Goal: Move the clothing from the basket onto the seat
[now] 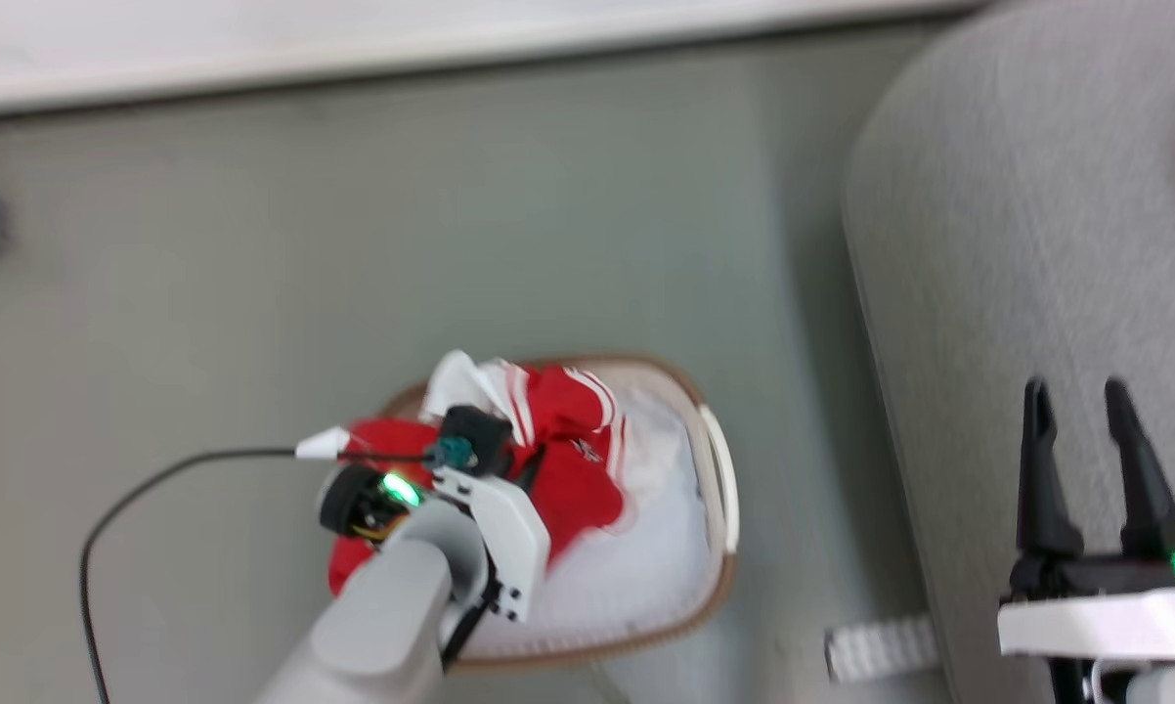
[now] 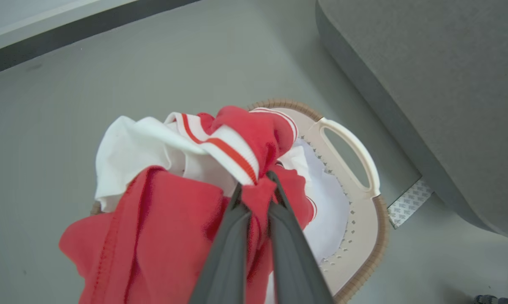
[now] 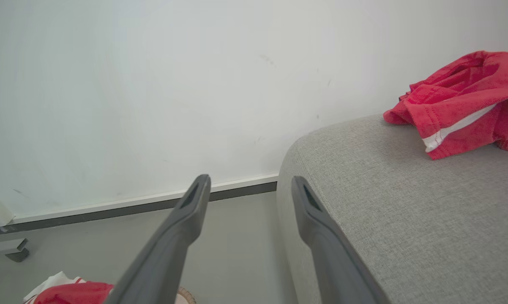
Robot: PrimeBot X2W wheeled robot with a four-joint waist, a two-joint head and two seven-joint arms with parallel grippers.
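my left gripper is clamped on a fold of the red jersey, fingers pinched together with red cloth between the tips. jersey is bunched up over the basket, white panel and striped ribbed cuff on top, red body spilling past the rim on the side away from the seat. white pad lies in the basket bottom under it. basket sits on the grey floor, near the grey seat but not touching, cream handle facing the seat. a white patterned strip lies on the floor at the seat's base. right gripper has its fingers spread apart and empty, hovering at the seat's rounded edge. red shorts with a white stripe lie crumpled on top of the seat, well apart from the right gripper. black cable loops off my left wrist over the floor
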